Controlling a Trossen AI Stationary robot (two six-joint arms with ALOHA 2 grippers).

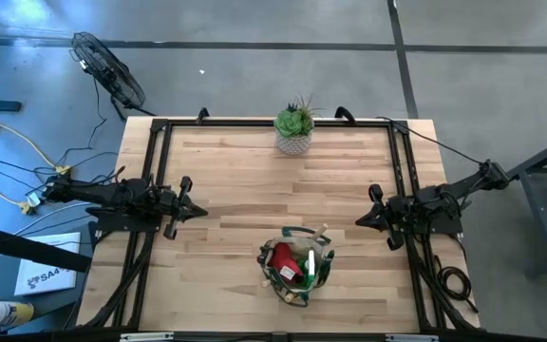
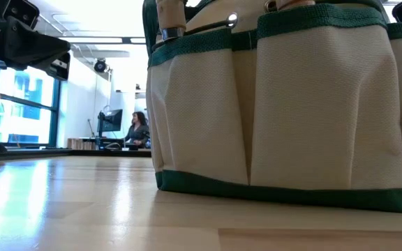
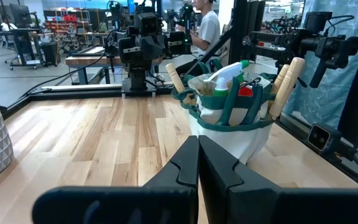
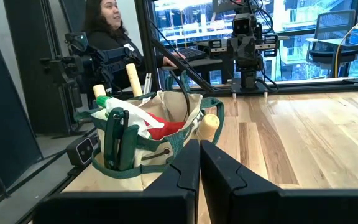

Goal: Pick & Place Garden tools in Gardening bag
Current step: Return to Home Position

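Your left hand (image 1: 196, 211) is hovering over the left side of the pale wooden table (image 1: 245, 171), fingers pressed together, gripping nothing. The round olive-tan fabric gardening bag with the dark green rim (image 3: 232, 134) is sitting between both hands, toward the edge away from the green succulent in its white pot (image 1: 293, 128), wooden tool handles (image 3: 289, 84) poking upward. It is lying nearer your right hand (image 1: 362, 219), likewise closed and empty.
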